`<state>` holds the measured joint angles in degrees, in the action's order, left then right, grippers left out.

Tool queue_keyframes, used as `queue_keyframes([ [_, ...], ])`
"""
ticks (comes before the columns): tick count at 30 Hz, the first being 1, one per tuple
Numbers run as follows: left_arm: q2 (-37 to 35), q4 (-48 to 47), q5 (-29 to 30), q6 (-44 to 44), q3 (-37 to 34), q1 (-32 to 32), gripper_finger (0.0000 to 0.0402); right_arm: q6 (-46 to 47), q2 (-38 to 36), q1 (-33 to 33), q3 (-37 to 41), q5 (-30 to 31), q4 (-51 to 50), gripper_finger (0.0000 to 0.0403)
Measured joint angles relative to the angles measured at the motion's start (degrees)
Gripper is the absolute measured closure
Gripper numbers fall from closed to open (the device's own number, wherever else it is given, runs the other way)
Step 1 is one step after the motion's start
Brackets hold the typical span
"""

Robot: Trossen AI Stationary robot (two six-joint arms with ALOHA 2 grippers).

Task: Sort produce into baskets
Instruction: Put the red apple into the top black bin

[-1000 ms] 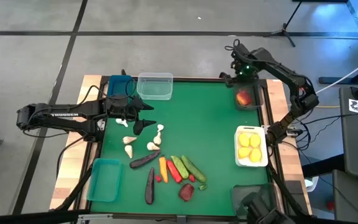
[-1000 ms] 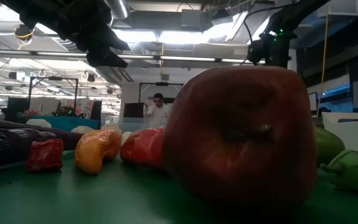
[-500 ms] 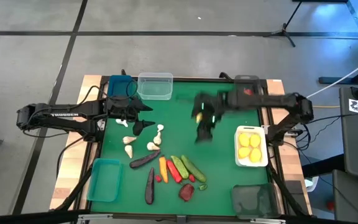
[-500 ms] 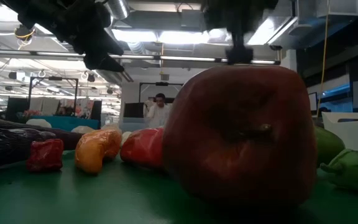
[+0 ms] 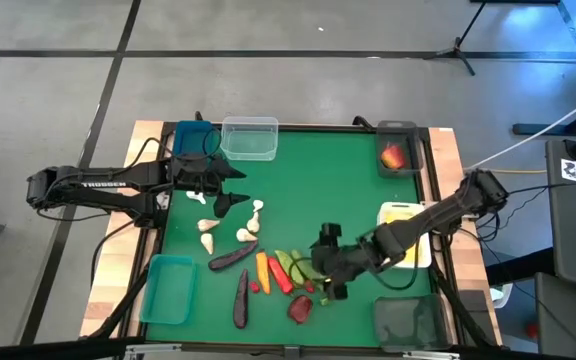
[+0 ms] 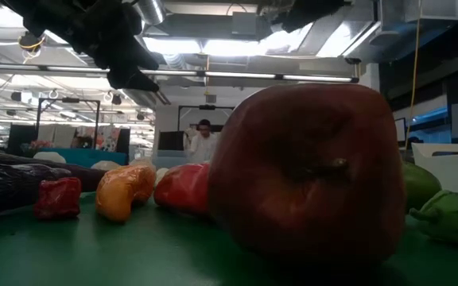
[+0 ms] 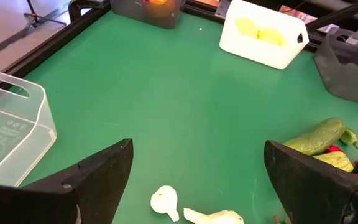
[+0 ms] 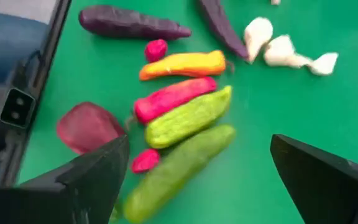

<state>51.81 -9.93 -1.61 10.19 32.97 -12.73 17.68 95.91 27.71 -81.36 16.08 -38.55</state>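
Directly under my right pincer [image 5: 330,262], fingers spread wide and empty, 2 green cucumbers [image 8: 182,134] lie side by side on the surface, long axes slanting across my fingers' gap; farther off, my open left pincer [image 5: 230,186] hovers above the garlic [image 5: 249,226].

The high view looks straight down on the whole green table [image 5: 348,190], with floor on three sides. The low view sits at tabletop height, so close to a red apple [image 6: 304,171] that the fruit fills much of the picture, and faces level into the room behind. The left wrist view looks across the table toward the white tray [image 7: 263,34] at one o'clock. The right wrist view looks down, close, on the vegetables; its cucumbers [image 8: 182,140] also show in the high view.
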Motion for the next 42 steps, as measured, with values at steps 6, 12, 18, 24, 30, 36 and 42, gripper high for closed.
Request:
queue_keyframes([
  [6,0.0,0.9,0.0,0.2,0.0,0.0,0.0045,-1.3,1.6,-0.5,-0.5,-7.7,9.1,0.0017],
  [12,0.0,0.7,0.0,2.4,0.1,0.0,0.0045,-6.3,1.6,-2.5,-8.2,-14.1,16.9,0.0017],
  [18,0.0,0.3,0.0,3.3,0.0,0.0,0.0045,-13.4,4.1,-0.7,-20.2,-15.6,14.0,0.0017],
  [24,0.0,-0.1,-0.1,5.4,0.0,0.1,0.0045,-15.2,9.8,1.0,-28.7,-15.2,2.9,0.0017],
  [30,0.0,-0.1,0.0,6.0,0.0,1.0,0.0045,-15.2,15.4,1.2,-29.6,-10.1,-11.2,0.0017],
  [36,0.0,-0.1,0.0,6.5,0.0,2.6,0.0045,-18.2,21.9,1.1,-29.5,-15.2,-12.6,0.0017],
  [42,0.0,-0.1,0.0,6.4,0.0,2.8,0.0045,-22.9,22.1,0.7,-29.6,-17.6,-13.8,0.0017],
])
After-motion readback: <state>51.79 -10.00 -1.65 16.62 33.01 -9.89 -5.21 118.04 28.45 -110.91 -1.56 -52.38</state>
